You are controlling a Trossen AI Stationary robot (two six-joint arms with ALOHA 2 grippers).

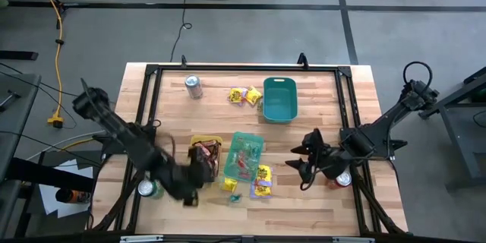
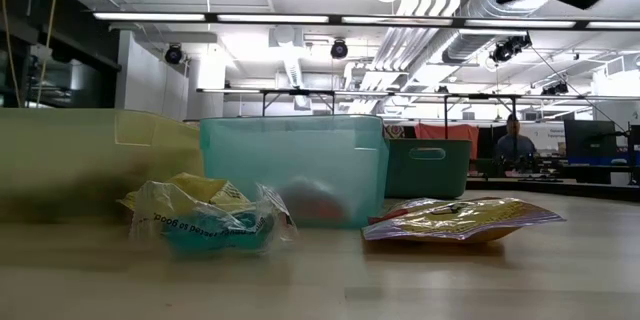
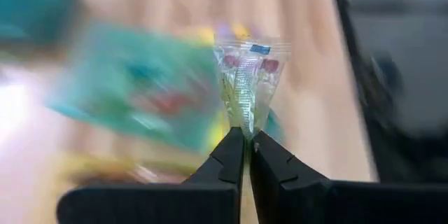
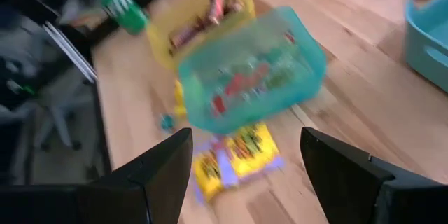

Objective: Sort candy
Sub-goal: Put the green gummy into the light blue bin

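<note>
The left gripper [image 3: 246,143] has its two fingers pressed together on the twisted end of a small clear-wrapped candy [image 3: 246,77] with pink pieces inside, so the sweet stands above the fingertips, lifted off the wood. Holding it by the thin wrapper tail seems sensible, because the body is too small to clamp. In the high view this gripper [image 1: 199,173] is at the lower centre-left of the frame, over the yellow tray [image 1: 196,143] that holds dark red-brown bars [image 1: 206,153]. My judgement is that the candy is being carried toward a tray; which one I cannot tell.

Just to the right of it stands the pale teal tray [image 1: 244,140] with small red and green pieces inside. Below these trays, yellow packets [image 1: 263,180] and a tiny blue-green piece [image 1: 235,196] lie on the table [image 1: 319,201], not yet sorted. More yellow packets [image 1: 244,96] lie at the upper centre, beside a darker teal tray [image 1: 279,99].

The right gripper [image 4: 245,168] waits at the right of the high view with its fingers wide apart and nothing between them, pointing toward the trays.

Drink cans stand near the table edges, one [image 1: 194,86] at the upper left.
</note>
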